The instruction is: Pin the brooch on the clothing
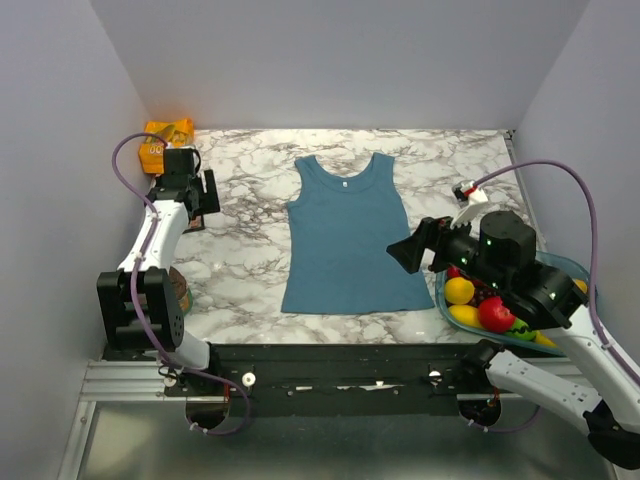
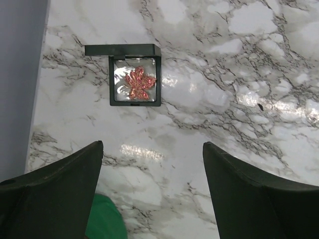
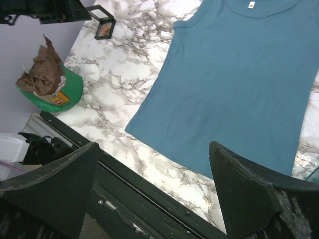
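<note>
The brooch (image 2: 139, 83), a tiny red-orange flower, lies inside a small open black-framed clear box (image 2: 112, 79) on the marble table, seen in the left wrist view. My left gripper (image 2: 152, 145) is open and empty, hovering just short of the box; it sits at the table's left side in the top view (image 1: 203, 196). The teal-blue tank top (image 1: 345, 235) lies flat in the middle and also shows in the right wrist view (image 3: 239, 79). My right gripper (image 3: 153, 145) is open and empty, above the top's lower right corner (image 1: 408, 251).
A blue bowl (image 1: 568, 264) of fruit stands at the right, under the right arm. A green dish with crumpled brown paper (image 3: 47, 82) sits at the front left. An orange packet (image 1: 165, 138) lies in the back left corner. The black rail (image 3: 149, 194) runs along the table's front edge.
</note>
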